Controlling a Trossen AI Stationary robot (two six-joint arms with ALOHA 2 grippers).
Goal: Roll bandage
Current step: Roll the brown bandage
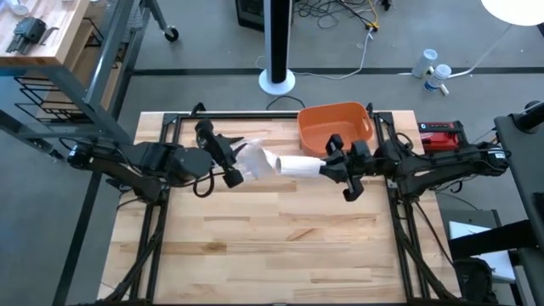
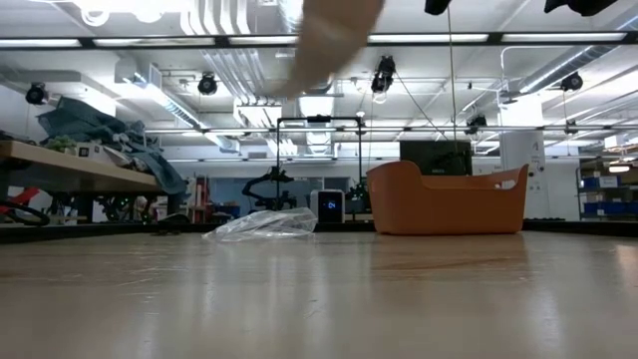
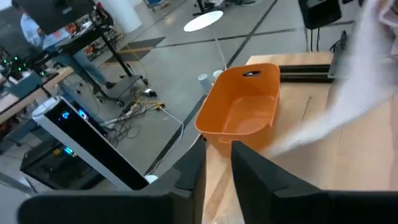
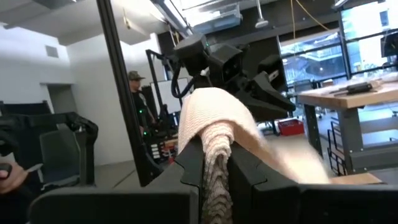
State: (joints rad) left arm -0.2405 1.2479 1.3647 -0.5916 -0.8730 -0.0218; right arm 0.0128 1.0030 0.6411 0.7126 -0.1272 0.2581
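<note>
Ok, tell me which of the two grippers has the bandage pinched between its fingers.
The right gripper: the bandage drapes over and between its fingers. The left gripper shows only an empty gap.

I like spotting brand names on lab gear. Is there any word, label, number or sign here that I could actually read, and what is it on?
No text can be read in any view.
The red box beside the wooden table: it may carry a label, too small to read.
The blue lit display on the dark unit behind the table: blurred, unreadable.
The orange plastic tub, the off-white gauze bandage and the crumpled clear plastic wrapper: no lettering visible.
</note>
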